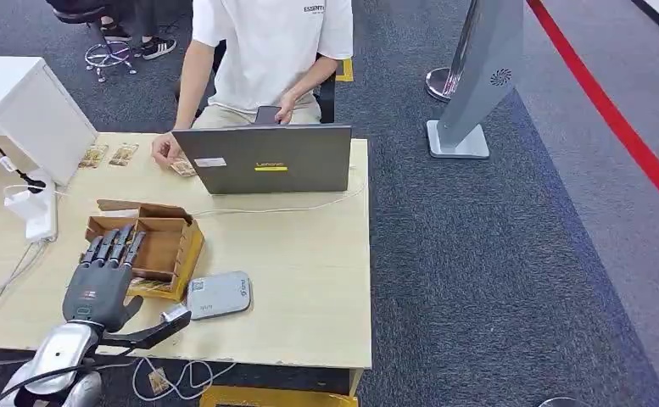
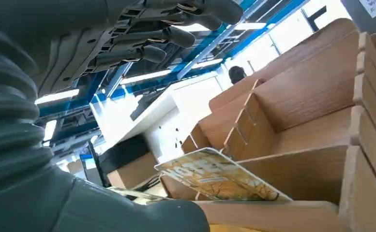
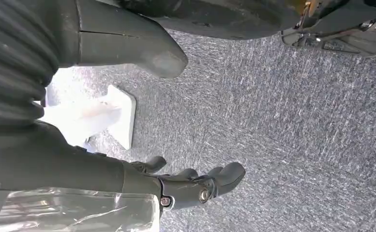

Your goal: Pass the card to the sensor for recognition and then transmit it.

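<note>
Head view looks down on the box [image 1: 143,246]; left wrist view sits close beside the same box [image 2: 316,121], angled upward; right wrist view faces carpet [image 3: 282,125].

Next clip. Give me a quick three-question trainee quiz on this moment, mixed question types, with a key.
1. True or false: the left hand grips a card.
2. The yellow card lies: A) in the wooden box B) on the laptop C) on the floor.
3. What grey device lies on the table beside the box?

Key: 1 false, fingers spread above the box; 2 A; 3 the card reader.
</note>
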### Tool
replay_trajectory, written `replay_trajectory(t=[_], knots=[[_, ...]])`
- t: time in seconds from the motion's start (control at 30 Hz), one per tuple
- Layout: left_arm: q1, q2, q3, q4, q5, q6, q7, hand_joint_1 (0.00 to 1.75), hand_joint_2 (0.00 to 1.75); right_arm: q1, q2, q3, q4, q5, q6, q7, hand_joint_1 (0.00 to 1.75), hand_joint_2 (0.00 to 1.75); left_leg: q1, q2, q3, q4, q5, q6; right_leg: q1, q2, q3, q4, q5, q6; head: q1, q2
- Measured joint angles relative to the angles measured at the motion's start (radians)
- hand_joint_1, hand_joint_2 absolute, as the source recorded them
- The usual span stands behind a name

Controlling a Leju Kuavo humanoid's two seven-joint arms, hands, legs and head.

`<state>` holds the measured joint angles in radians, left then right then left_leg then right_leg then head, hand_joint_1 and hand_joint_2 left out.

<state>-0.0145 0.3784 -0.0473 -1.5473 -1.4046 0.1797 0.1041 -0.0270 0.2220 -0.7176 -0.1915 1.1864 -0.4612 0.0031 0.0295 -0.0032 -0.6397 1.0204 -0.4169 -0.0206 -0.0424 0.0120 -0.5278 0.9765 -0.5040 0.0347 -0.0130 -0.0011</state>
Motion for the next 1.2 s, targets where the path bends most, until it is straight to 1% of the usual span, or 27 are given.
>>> replay_trajectory(t=[0.43,0.47,0.53,0.63,0.67,0.8,1.07,1.2], knots=[[0.000,-0.006,0.000,0.000,-0.002,0.000,-0.007,0.00,1.75,0.000,0.000,0.000,0.000,0.000,0.000,0.000,0.00,1.75,0.000,0.000,0.000,0.000,0.000,0.000,0.000,0.000,0.000,0.000,0.000,0.000,0.000,0.000],[0.000,-0.006,0.000,0.000,-0.002,-0.001,-0.007,1.75,1.75,0.000,0.000,0.000,0.000,0.000,0.000,0.000,0.00,1.75,0.000,0.000,0.000,0.000,0.000,0.000,0.000,0.000,0.000,0.000,0.000,0.000,0.000,0.000],[0.000,-0.006,0.000,0.000,0.000,-0.018,-0.007,1.75,1.75,0.000,0.000,-0.001,0.000,0.000,-0.001,0.000,0.00,1.75,0.000,0.000,0.000,0.000,0.000,0.000,0.000,0.000,0.000,0.000,0.000,0.000,0.000,0.000],[-0.007,-0.005,0.000,0.003,0.030,-0.110,-0.007,1.75,1.75,0.000,0.000,-0.003,0.000,0.000,-0.002,0.000,0.00,1.75,0.000,0.000,0.000,0.000,0.000,0.000,0.000,0.000,0.000,0.000,0.000,0.000,0.000,0.000],[-0.009,-0.005,0.000,0.006,0.037,-0.131,-0.007,1.75,1.75,0.000,0.000,-0.004,0.000,0.000,-0.002,0.000,0.00,1.75,0.000,0.000,0.000,0.000,0.000,0.000,0.000,0.000,0.000,0.000,0.000,0.000,0.000,0.000],[-0.017,-0.003,0.000,0.018,0.067,-0.184,-0.005,1.75,1.75,0.000,0.000,-0.008,0.000,0.000,-0.003,0.000,0.00,1.75,0.000,0.000,0.000,0.000,0.000,0.000,0.000,0.000,0.000,0.000,0.000,0.000,0.000,0.000],[-0.029,0.006,0.000,0.023,0.105,-0.210,0.003,1.75,1.75,-0.001,0.003,-0.012,0.000,0.000,-0.004,0.000,0.00,1.75,0.000,0.000,0.000,0.000,0.000,0.000,0.000,0.000,0.000,0.000,0.000,0.000,0.000,0.000],[-0.028,0.006,0.000,0.023,0.116,-0.203,0.003,1.75,1.75,-0.001,0.003,-0.015,0.000,0.003,-0.004,0.000,0.00,1.75,0.000,0.000,0.000,0.000,0.000,0.000,0.000,0.000,0.000,0.000,0.000,0.000,0.000,0.000]])
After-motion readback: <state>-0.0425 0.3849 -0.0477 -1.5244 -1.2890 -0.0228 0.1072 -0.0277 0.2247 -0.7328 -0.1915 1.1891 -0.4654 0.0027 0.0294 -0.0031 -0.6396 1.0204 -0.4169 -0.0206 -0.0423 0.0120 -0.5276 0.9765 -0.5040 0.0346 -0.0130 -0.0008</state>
